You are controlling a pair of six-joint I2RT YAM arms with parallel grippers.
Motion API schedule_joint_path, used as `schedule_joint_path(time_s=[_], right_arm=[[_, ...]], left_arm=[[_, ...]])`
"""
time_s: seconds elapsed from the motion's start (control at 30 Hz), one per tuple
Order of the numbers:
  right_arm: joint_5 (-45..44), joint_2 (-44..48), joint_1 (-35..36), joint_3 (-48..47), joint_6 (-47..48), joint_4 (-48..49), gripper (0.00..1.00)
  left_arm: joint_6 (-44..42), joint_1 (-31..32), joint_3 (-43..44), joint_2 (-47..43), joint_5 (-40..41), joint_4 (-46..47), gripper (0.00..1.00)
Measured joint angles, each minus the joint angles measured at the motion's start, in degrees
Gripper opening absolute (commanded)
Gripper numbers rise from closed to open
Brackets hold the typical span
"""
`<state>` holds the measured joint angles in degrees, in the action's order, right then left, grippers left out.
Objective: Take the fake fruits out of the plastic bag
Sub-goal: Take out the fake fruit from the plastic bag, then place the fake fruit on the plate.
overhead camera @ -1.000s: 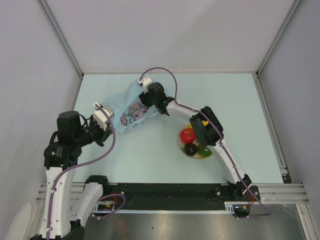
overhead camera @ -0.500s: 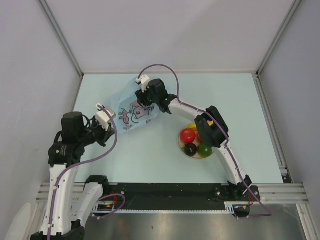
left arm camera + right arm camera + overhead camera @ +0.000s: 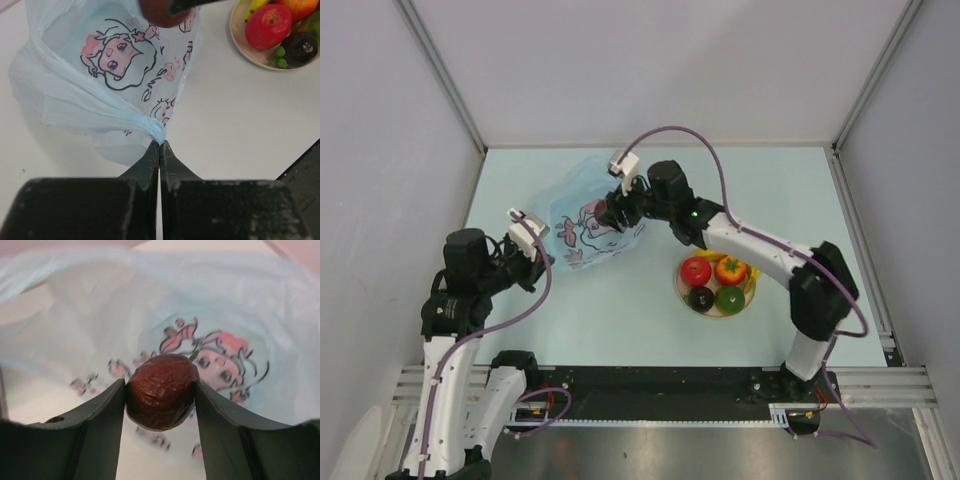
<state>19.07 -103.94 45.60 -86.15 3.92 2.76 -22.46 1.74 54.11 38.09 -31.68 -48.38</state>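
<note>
Plastic bag (image 3: 588, 222) lies crumpled on the far-left part of the table (image 3: 800, 200), cartoon panel facing up. It fans out from 1 gathered corner on its near-left side and widens toward the far right, so its long axis runs roughly on that diagonal. The crumpling makes the line loose.

Left gripper (image 3: 160, 146): jaws pressed flat together, clenched on that gathered corner of the bag.

Right gripper (image 3: 160, 390): over the far-right part of the bag, its 2 fingers (image 3: 102, 412) clamped on either side of a dark red-brown fruit (image 3: 159, 401). The fruit is nearly round and wrinkled. I cannot tell its long axis. A sliver of green shows behind its upper right edge. Bag film shows behind it in the right wrist view.

Plate (image 3: 682, 290): right of the bag and apart from it, nearer the arm bases. It holds 5 fruits: red apple (image 3: 696, 270), orange fruit (image 3: 731, 270), dark one (image 3: 700, 298), green one (image 3: 728, 298), and banana (image 3: 753, 280) at the right rim.

Surface: pale blue-green tabletop, matte. Plain grey walls (image 3: 650, 70) on 3 sides with metal corner posts (image 3: 440, 72). A black strip and aluminium rail (image 3: 660, 385) run along the near edge.
</note>
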Motion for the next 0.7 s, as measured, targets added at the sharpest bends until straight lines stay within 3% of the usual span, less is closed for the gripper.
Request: schedule_joint_path(time_s=[0.17,0.3,0.53,0.7], right_arm=[[-2.08,17.86,1.66,17.03,4.74,-4.22,0.50],[-3.06,28.70,1.20,23.08,10.23,-10.80,0.48],[-4.85,38.53,-16.06,29.20,19.32,-20.39,0.47],[-4.02,45.62,-17.49,35.36,29.09,-26.40,0.47]], left_arm=[[3.13,0.00,-2.32,0.15,-0.90,3.48,0.00],[4.72,0.00,-2.64,1.31,-2.60,4.55,0.00],[7.34,0.00,-2.78,4.59,-4.68,7.69,0.00],[10.05,0.00,-3.80,5.84,-4.83,11.19,0.00]])
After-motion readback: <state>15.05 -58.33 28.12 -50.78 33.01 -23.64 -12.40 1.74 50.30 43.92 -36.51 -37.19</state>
